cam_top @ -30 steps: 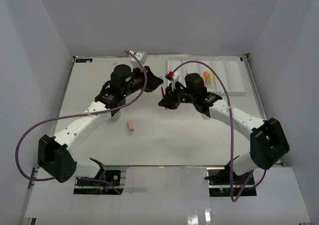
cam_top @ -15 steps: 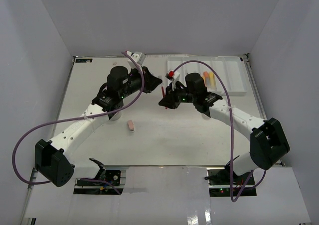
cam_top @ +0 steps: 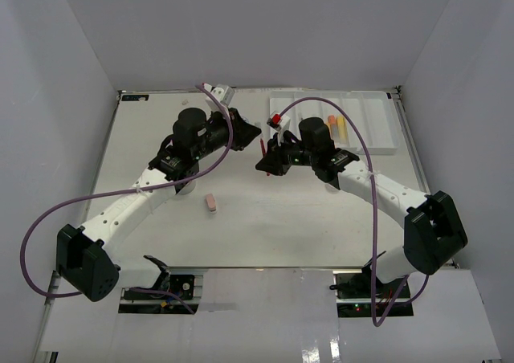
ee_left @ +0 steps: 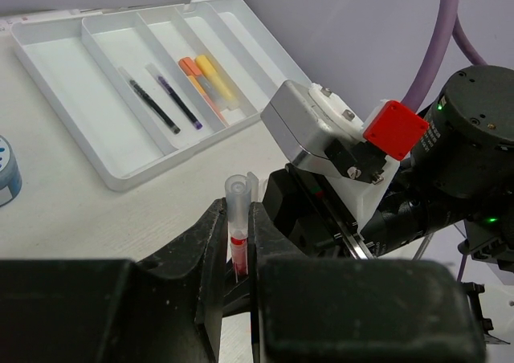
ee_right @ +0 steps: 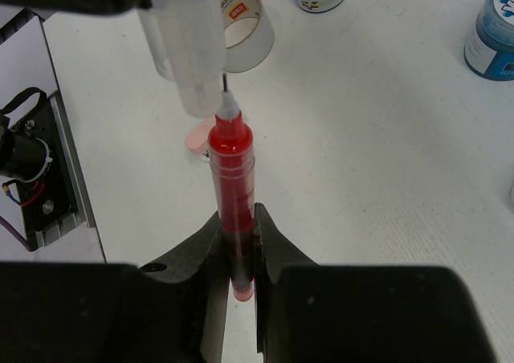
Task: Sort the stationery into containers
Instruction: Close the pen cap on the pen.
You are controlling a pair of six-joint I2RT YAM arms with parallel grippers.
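- Overhead, both arms meet above the middle of the table point(cam_top: 265, 226). The right gripper point(cam_top: 267, 161) pinches the red pen point(cam_top: 263, 144), which angles up toward the left gripper point(cam_top: 254, 129). The white tray point(cam_top: 384, 148) sits at the far right, with the orange marker point(cam_top: 331, 124) and yellow marker point(cam_top: 340, 124) side by side in one compartment. The pink eraser point(cam_top: 210, 202) lies loose, well apart from the tray.
- From the left wrist, the left gripper point(ee_left: 238, 238) is pressed onto a clear cap point(ee_left: 238, 193) that stands upright between its fingers, with something red low inside it. The cap looks thin, hollow and slick, so a hard squeeze would likely shoot it out or crack it. A modest hold low on its body seems best.
- From the right wrist, the right gripper point(ee_right: 238, 228) clamps the pen's lower barrel, and the tip points into the cap's mouth. I cannot tell whether they touch. A tape roll point(ee_right: 241, 18) and two blue jars point(ee_right: 491, 30) lie beyond on the table. The pen should be light and stiff, but its smooth round barrel can pivot or slide in a two-finger pinch. Mid-barrel, across its width, is probably the safest place to hold it, and any push along its axis should be gentle.
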